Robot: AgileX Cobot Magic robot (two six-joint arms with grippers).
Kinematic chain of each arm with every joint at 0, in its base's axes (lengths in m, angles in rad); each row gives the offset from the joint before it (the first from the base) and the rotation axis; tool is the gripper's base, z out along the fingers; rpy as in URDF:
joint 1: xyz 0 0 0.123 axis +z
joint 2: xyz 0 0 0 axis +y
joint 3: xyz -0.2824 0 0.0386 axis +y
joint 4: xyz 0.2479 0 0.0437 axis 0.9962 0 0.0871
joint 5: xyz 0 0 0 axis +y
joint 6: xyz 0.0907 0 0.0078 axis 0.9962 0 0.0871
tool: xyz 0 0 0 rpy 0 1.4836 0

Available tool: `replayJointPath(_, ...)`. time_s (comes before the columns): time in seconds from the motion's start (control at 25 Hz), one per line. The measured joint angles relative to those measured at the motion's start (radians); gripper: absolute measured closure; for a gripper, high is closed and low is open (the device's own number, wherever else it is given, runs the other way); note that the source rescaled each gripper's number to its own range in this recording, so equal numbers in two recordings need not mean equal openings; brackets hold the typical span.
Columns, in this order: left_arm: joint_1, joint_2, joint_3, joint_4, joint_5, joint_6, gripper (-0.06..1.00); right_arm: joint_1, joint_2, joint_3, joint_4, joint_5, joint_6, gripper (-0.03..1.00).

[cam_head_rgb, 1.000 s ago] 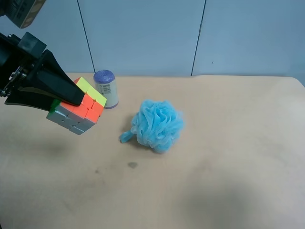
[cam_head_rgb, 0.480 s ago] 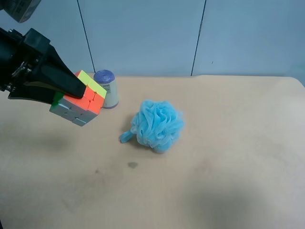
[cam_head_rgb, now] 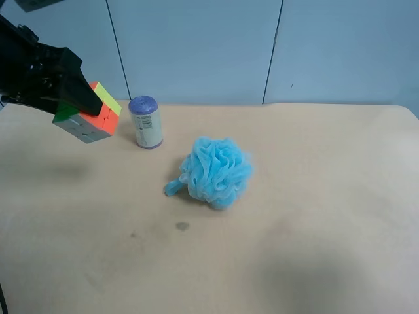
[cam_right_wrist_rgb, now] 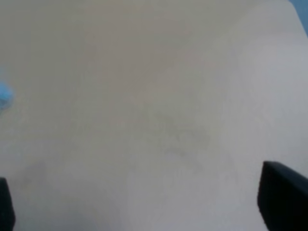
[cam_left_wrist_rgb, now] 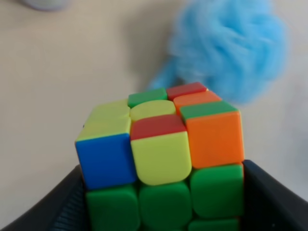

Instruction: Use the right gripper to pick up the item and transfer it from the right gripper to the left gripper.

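Only two things stand on the table [cam_head_rgb: 314,248]: a white canister [cam_head_rgb: 146,122] near the far edge toward the far left corner, and a blue puff [cam_head_rgb: 217,172] just right of it, nearer the middle. The near half and right side lie bare.

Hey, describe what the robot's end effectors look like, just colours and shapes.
The left end effector is matte black and angular, with long flat jaws that taper to wedge-shaped tips and dark exposed mechanism behind them. Its wrist view shows two black ribbed fingers. Of the right end effector, only two blurred black fingertips at the picture's edges are visible. No markings can be made out.
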Motion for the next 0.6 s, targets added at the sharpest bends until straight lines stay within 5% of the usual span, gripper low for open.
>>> replayJointPath(0.6, 0.0, 0.385, -0.007, 0.254, -0.235, -0.004, 0.94, 0.0, 0.0, 0.0, 0.0, 0.0, 0.0, -0.03)
